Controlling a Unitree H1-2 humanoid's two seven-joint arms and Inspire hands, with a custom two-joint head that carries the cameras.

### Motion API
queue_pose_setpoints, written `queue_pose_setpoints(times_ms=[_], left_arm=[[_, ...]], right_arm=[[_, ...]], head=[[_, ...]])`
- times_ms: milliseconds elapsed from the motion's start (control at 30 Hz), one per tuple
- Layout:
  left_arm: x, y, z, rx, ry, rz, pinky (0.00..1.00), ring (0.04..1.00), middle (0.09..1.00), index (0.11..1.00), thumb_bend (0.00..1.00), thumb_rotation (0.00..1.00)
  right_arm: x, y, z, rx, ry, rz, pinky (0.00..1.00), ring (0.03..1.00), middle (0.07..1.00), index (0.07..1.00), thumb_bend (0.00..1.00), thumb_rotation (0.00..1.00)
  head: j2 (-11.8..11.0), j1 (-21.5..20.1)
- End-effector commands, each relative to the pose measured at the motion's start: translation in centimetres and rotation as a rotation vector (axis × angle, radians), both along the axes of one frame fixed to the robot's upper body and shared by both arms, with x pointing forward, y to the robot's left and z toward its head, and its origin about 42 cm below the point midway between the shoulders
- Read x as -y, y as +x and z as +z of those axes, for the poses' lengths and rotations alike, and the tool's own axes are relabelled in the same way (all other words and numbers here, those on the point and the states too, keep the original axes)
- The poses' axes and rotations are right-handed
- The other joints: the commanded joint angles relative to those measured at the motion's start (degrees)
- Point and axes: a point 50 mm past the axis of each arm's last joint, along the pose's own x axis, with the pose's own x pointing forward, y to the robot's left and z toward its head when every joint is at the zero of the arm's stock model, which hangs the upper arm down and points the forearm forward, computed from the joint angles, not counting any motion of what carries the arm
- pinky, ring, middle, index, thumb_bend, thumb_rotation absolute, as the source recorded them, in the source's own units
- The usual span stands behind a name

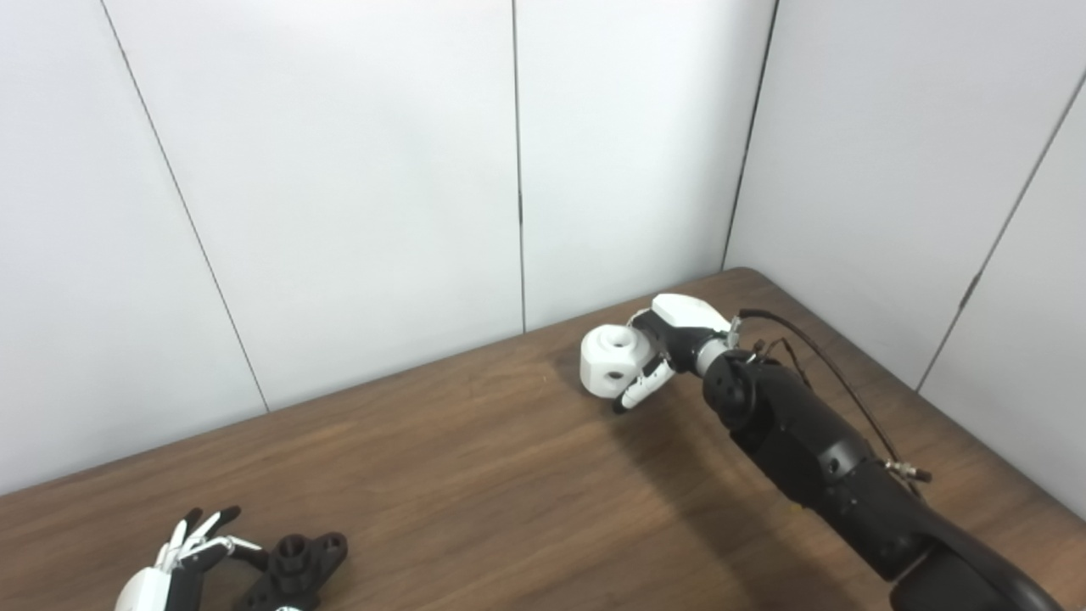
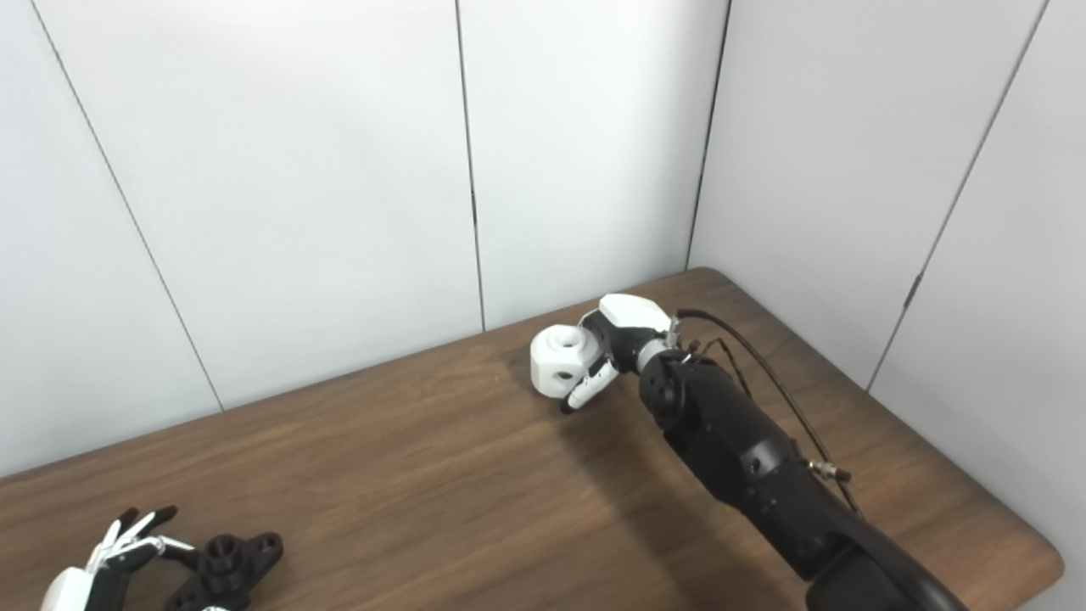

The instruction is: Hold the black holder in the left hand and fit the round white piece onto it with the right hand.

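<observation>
2 hands worked at opposite ends of the brown wood-grain desk (image 1: 475,475). Near the far edge, the right hand (image 1: 670,339) had its fingers (image 1: 638,392) wrapped around the round white piece with a hole in its top (image 1: 612,358), which sat at or just above the desk surface. At the near left corner, the left hand (image 1: 174,564) touched the flat black holder with a raised collar (image 1: 297,567), fingers spread narrowly; whether they gripped it could not be told.
</observation>
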Motion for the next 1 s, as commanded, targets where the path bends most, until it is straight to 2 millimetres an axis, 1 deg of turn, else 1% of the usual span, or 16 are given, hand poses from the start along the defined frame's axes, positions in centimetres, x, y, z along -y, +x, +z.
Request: queue_pose_setpoints(times_ms=[0,133,167,233,333,367,400,467,633,967], left_arm=[[-0.4,-1.1,-1.6,-0.038,0.009,0.017,1.00,1.000,0.885,0.482,0.52,0.04],[-0.4,-1.0,-1.7,-0.041,0.008,0.016,1.00,1.000,0.887,0.482,0.52,0.04],[-0.4,-1.1,-1.7,-0.044,0.007,0.017,1.00,1.000,0.888,0.483,0.52,0.04],[-0.4,-1.1,-1.7,-0.045,0.002,0.017,1.00,1.000,0.889,0.483,0.52,0.04],[-0.4,-1.1,-1.7,-0.043,0.003,0.016,1.00,1.000,0.888,0.483,0.52,0.04],[-0.4,-1.1,-1.7,-0.044,0.002,0.015,1.00,1.000,0.888,0.483,0.52,0.04],[-0.5,-1.1,-1.7,-0.044,0.002,0.014,1.00,1.000,0.889,0.483,0.52,0.04],[-0.4,-1.1,-1.6,-0.044,0.005,0.016,1.00,1.000,0.888,0.483,0.52,0.04],[-0.4,-1.1,-1.6,-0.048,0.005,0.017,1.00,1.000,0.887,0.483,0.52,0.04],[-0.4,-1.1,-1.8,-0.046,0.009,0.015,1.00,1.000,0.888,0.483,0.52,0.04]], right_arm=[[0.3,1.1,3.6,0.120,-0.059,0.018,0.94,0.944,0.866,0.641,0.93,0.29],[0.5,1.0,3.6,0.153,-0.051,0.020,0.93,0.920,0.839,0.621,0.90,0.26],[0.7,1.1,3.4,0.160,-0.047,0.017,0.93,0.916,0.833,0.602,0.89,0.24],[0.9,1.1,3.2,0.172,-0.044,0.012,0.93,0.912,0.828,0.577,0.88,0.25],[0.8,0.9,3.1,0.197,-0.038,0.007,0.93,0.897,0.810,0.535,0.84,0.23],[0.8,0.8,3.0,0.210,-0.037,0.003,0.93,0.893,0.806,0.510,0.68,0.19],[0.7,0.8,2.9,0.221,-0.037,0.000,0.92,0.883,0.799,0.494,0.59,0.16],[0.8,0.9,2.7,0.242,-0.045,0.003,0.91,0.868,0.785,0.484,0.54,0.15],[0.9,1.0,2.6,0.251,-0.062,0.005,0.89,0.848,0.757,0.480,0.51,0.14],[1.0,1.1,2.7,0.251,-0.068,0.009,0.89,0.847,0.761,0.480,0.52,0.13]], head=[[-0.04,-0.10],[-0.12,-0.08],[-0.16,-0.14],[-0.16,-0.14],[-0.11,-0.14],[-0.06,-0.11],[0.05,-0.18],[0.05,-0.18],[0.02,-0.18],[-0.07,-0.15]])
